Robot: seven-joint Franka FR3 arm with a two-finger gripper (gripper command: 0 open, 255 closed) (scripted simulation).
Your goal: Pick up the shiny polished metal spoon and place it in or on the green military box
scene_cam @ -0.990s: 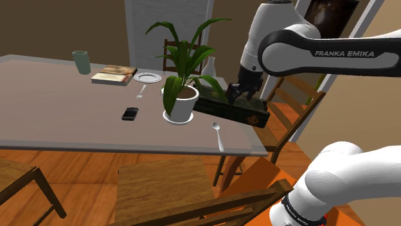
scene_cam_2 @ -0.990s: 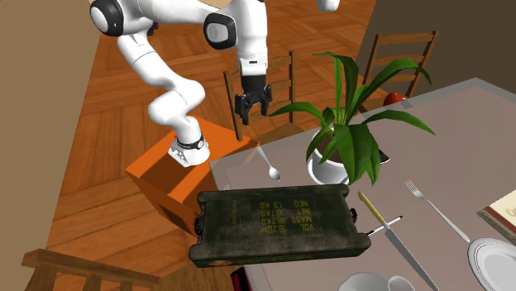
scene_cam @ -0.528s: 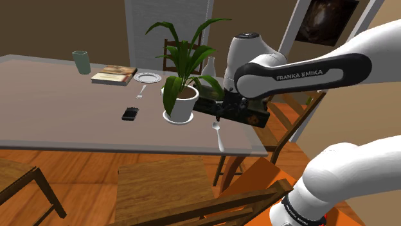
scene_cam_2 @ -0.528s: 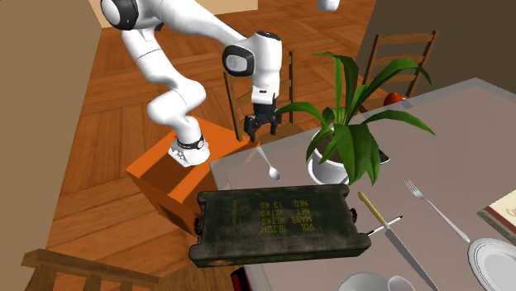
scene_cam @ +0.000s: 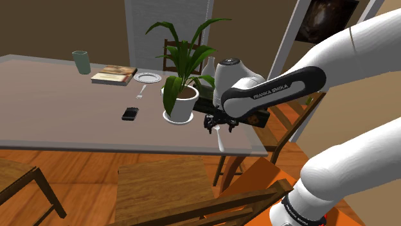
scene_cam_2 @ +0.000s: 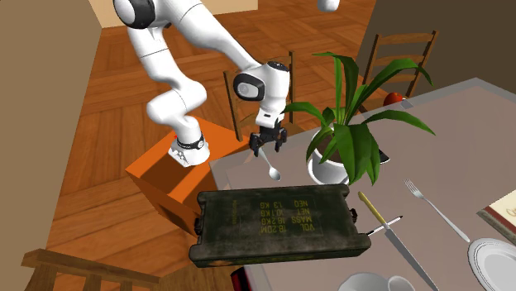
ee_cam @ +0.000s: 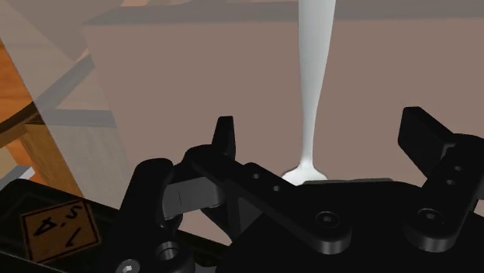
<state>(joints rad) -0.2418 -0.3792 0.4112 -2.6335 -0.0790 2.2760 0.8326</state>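
Bracketing spoon (ee_cam: 314, 77) in wrist view: spread end effector (ee_cam: 321, 128)

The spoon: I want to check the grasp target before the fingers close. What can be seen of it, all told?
The spoon looks plain pale grey-white, with a slim handle and a small rounded bowl. It lies flat on the brownish-grey table, near the edge by the stand, with its bowl end toward the green box. The open gripper hangs over it, straddling the handle without touching it.
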